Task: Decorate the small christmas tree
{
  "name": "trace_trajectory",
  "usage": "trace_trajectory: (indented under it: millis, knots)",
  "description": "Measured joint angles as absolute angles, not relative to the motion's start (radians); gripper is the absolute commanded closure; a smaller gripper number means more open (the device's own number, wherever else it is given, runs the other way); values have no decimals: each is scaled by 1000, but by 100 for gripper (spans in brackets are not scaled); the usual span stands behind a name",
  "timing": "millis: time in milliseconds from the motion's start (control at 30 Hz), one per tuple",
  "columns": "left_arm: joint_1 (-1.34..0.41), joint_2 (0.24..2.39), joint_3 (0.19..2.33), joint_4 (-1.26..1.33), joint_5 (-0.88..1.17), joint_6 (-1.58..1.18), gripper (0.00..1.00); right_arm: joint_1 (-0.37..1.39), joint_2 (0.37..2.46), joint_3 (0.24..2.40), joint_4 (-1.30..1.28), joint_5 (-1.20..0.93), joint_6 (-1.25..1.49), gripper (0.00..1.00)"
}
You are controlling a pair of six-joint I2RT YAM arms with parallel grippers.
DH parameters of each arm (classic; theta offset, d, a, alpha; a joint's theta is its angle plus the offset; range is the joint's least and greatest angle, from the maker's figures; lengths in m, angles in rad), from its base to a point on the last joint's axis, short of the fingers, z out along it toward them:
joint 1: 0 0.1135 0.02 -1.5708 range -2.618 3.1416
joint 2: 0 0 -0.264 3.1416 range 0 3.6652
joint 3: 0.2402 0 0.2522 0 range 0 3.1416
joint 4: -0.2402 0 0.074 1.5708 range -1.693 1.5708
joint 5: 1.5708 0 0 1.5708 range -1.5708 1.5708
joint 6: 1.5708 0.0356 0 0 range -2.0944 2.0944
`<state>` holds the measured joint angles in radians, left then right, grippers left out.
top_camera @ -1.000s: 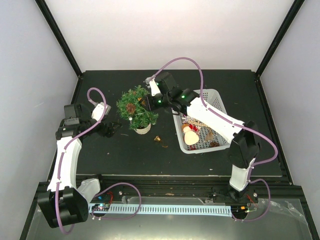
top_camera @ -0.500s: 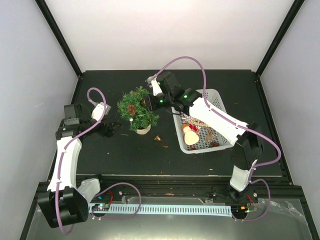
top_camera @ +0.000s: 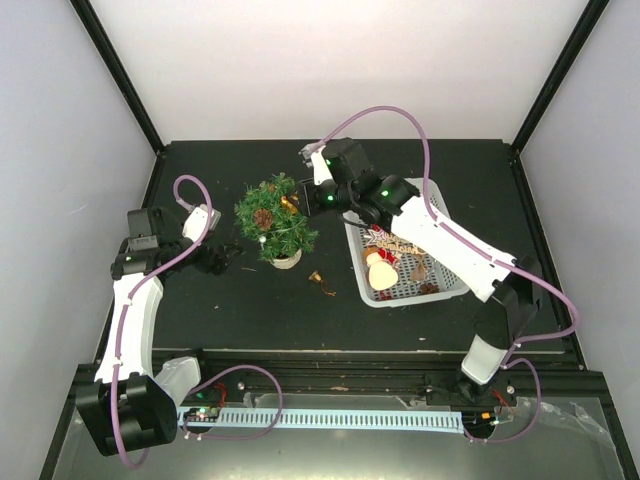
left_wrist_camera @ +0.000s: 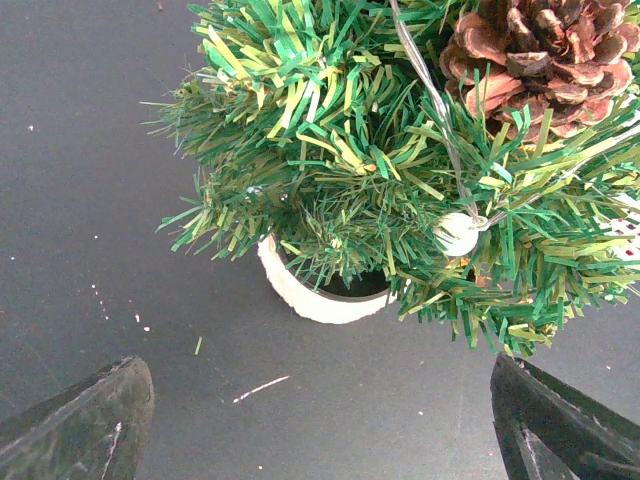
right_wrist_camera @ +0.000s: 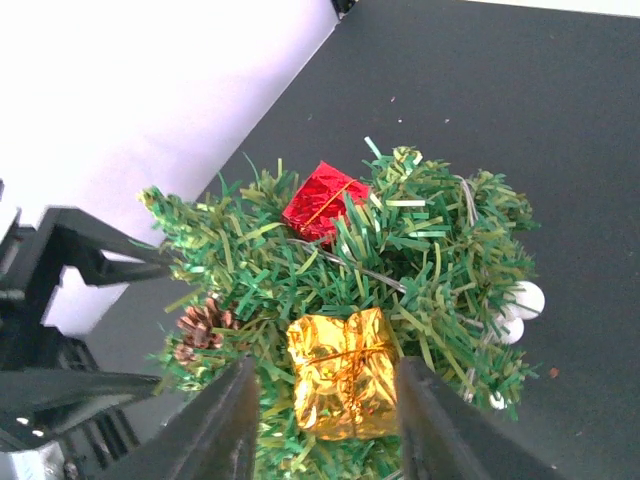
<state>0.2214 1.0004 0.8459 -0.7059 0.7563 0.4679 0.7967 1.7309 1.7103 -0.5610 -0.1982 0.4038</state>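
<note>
**Left jaws wide and empty; right jaws parted around a gold parcel on the tree**

Top external view: the jaws of the left gripper (top_camera: 228, 256) stand wide apart with nothing between them. It sits left of centre in the frame and points at the small christmas tree (top_camera: 272, 222), near its white pot (top_camera: 285, 261) but apart from it. The right gripper (top_camera: 297, 203) is against the tree's upper right side, and its jaws cannot be made out from here. The tree stands upright on the black table (top_camera: 250, 320), a little left of the frame's centre, with a pine cone (top_camera: 263, 216) in its crown. Right of it is a white basket (top_camera: 412, 296) holding ornaments. A small gold bell (top_camera: 316, 278) lies on the table between pot and basket.

Left wrist view: the two dark fingers (left_wrist_camera: 85, 420) sit in the lower corners, far apart, with only bare table between them. The tree (left_wrist_camera: 380, 180) fills the upper half. The pot (left_wrist_camera: 310, 295) shows at centre under the branches, the pine cone (left_wrist_camera: 530, 50) is at upper right, and a white bead (left_wrist_camera: 457, 233) hangs right of centre.

Right wrist view: the fingers (right_wrist_camera: 230, 420) rise from the bottom edge on either side of a gold parcel (right_wrist_camera: 342, 372), which lies on the needles at lower centre. Green shows between the left-hand finger and the parcel, and the right-hand finger is just beside it. The jaws are parted, not clamped. A red parcel (right_wrist_camera: 324, 200) sits above centre, the pine cone (right_wrist_camera: 203, 325) is at lower left, and white beads (right_wrist_camera: 525, 298) are at the right.
</note>
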Motion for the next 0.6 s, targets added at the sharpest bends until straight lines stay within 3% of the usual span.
trace_trajectory:
  millis: [167, 600]
  knots:
    - [221, 1000, 846, -706, 756, 468, 7, 797, 1687, 1692, -555, -188, 416, 77]
    - [221, 1000, 846, -706, 756, 468, 8, 797, 1668, 1644, -545, -202, 429, 77]
